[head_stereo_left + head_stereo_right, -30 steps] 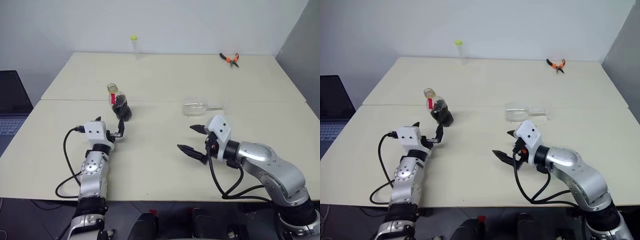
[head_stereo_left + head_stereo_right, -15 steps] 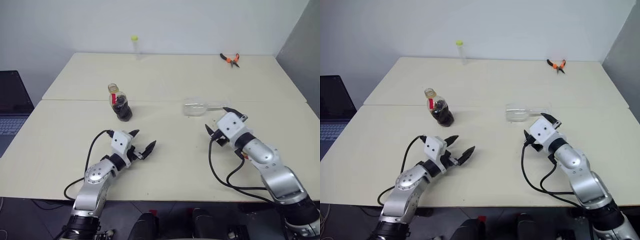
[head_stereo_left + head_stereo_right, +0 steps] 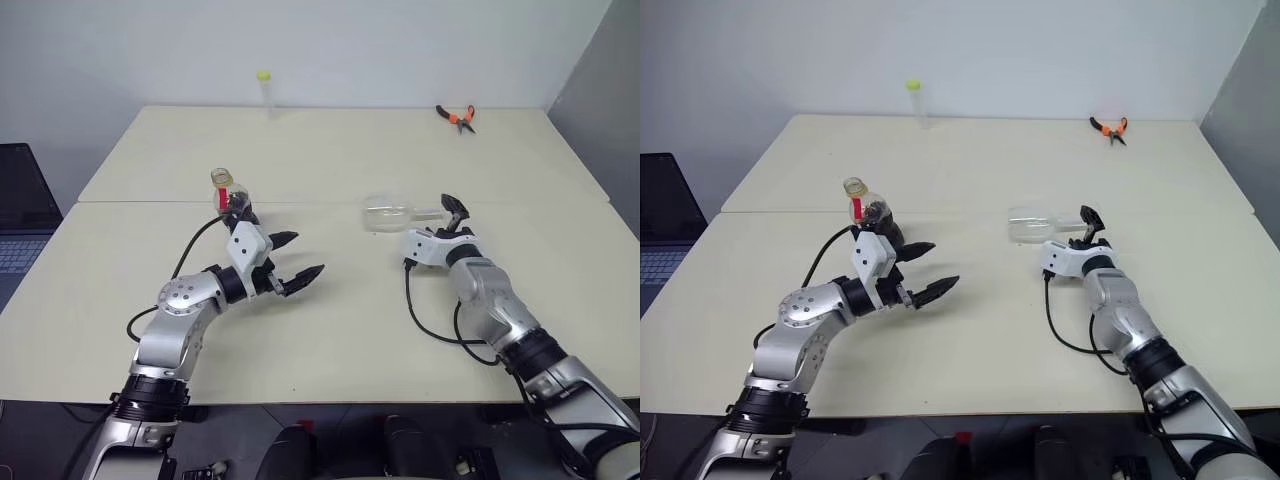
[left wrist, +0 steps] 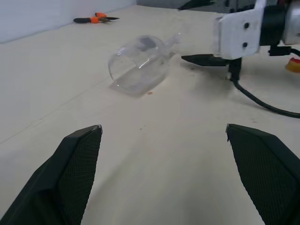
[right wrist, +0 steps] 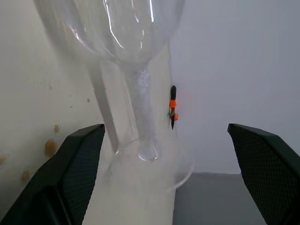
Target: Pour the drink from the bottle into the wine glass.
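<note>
No legible text or labels anywhere.

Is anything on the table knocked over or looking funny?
Yes. The wine glass lies on its side on the table instead of standing, so nothing can be poured into it yet. The bottle stands upright.

Open tabletop [image 3: 330, 330] between bottle [image 3: 232, 205] and fallen wine glass [image 3: 388, 213].

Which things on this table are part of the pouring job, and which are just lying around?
Part of the job:
- small clear plastic bottle of dark drink, standing upright
- clear stemmed wine glass, lying on its side
- left claw, open
- right claw, open, at the glass's stem

Lying about:
- orange-handled pliers, far right
- slim clear tube with yellow-green cap, far edge
- laptop beside the table
</note>
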Action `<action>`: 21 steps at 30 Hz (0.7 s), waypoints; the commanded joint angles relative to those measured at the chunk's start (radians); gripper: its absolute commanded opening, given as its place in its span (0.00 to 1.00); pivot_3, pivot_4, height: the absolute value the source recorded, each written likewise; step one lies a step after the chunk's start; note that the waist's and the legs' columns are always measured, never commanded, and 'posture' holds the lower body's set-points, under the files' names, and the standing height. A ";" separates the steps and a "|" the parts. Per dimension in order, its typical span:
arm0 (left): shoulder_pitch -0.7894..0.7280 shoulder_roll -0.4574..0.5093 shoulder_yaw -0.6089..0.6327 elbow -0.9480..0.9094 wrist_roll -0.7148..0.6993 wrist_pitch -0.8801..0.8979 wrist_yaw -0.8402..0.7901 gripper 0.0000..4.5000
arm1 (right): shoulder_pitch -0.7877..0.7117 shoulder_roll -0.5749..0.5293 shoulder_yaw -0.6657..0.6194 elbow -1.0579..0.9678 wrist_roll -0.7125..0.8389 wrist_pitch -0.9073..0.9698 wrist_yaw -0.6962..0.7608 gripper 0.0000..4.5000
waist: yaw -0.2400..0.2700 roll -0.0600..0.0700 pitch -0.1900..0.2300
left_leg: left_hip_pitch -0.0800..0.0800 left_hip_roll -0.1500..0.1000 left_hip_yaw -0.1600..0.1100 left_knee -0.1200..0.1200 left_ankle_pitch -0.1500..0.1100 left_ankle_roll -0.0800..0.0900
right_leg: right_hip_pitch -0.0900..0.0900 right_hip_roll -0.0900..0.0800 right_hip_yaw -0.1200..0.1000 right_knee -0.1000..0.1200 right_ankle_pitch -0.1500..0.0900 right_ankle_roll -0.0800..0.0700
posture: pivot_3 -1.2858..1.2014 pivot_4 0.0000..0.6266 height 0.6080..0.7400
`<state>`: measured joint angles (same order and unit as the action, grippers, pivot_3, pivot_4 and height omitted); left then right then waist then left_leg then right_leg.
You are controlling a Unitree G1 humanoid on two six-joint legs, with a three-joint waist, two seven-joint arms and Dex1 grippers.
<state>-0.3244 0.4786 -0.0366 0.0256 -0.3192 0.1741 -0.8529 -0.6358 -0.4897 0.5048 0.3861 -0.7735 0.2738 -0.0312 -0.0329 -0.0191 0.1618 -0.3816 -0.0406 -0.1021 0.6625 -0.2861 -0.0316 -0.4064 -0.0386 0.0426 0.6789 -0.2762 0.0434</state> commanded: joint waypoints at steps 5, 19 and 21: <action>-0.033 -0.031 -0.003 0.043 0.019 -0.077 -0.019 0.99 | -0.165 0.076 0.019 0.308 -0.067 -0.069 -0.154 1.00 | -0.003 0.000 0.000 | 0.000 0.000 0.000 0.000 0.000 0.000 | 0.000 0.000 0.000 0.001 0.000 0.000 | 0.52 0.24 1.00; -0.077 -0.058 -0.003 0.060 0.029 -0.075 -0.007 1.00 | -0.266 0.168 0.017 0.570 -0.037 -0.108 -0.214 0.42 | -0.026 0.000 -0.001 | 0.001 0.001 -0.001 0.000 0.000 0.000 | 0.000 0.001 0.000 0.002 0.000 0.000 | 0.52 0.24 1.00; -0.077 -0.058 -0.003 0.054 0.029 -0.070 -0.003 1.00 | -0.268 0.169 0.018 0.575 -0.034 -0.111 -0.219 0.26 | -0.026 0.000 -0.001 | 0.001 0.001 0.000 0.000 0.000 0.000 | 0.000 0.001 0.000 0.002 0.000 0.000 | 0.52 0.24 1.00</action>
<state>-0.3924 0.4239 -0.0418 0.1195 -0.2884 0.1046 -0.8597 -0.8921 -0.3229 0.5284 0.9400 -0.8054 0.1610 -0.2284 -0.0591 -0.0186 0.1613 -0.3805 -0.0400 -0.1026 0.6624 -0.2862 -0.0315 -0.4065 -0.0377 0.0430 0.6807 -0.2760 0.0431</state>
